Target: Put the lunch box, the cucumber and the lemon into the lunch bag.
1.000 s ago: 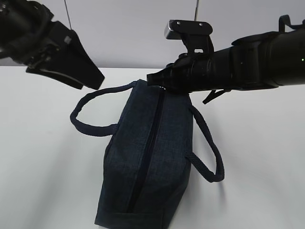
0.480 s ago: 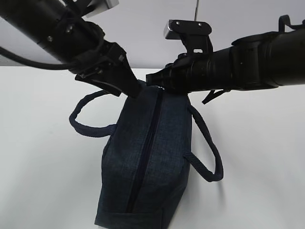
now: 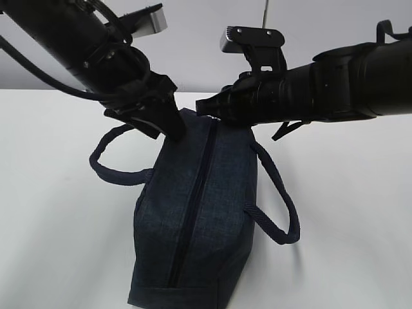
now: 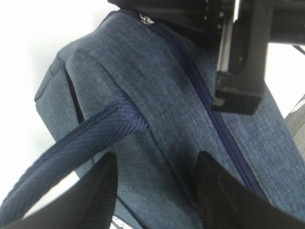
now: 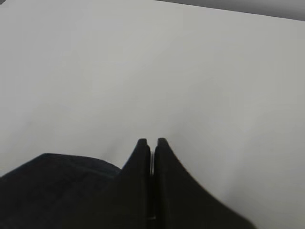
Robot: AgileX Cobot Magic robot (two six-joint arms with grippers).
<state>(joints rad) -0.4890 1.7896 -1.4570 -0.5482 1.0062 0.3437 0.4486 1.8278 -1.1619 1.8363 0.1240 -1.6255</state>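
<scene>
The dark navy lunch bag (image 3: 219,193) stands on the white table with its zipper (image 3: 193,206) closed along the top. My left gripper (image 3: 170,132) is open, its fingers down on the bag's far left top edge; in the left wrist view (image 4: 157,160) they straddle bag fabric (image 4: 143,86) beside a handle (image 4: 81,143). My right gripper (image 3: 201,106) is shut at the bag's far end by the metal zipper pull (image 4: 145,19). In the right wrist view (image 5: 151,141) a thin silvery sliver shows between its fingers. The lunch box, cucumber and lemon are out of view.
The bag's loop handles hang out to the left (image 3: 103,167) and right (image 3: 283,206). The white table (image 3: 51,225) spreads around the bag. The right arm (image 3: 335,77) crosses above the bag's far end. A pale wall is behind.
My left arm has swung in from the upper left and come down onto the bag's far left corner. The bag has shifted slightly left. The right arm has stayed put.
</scene>
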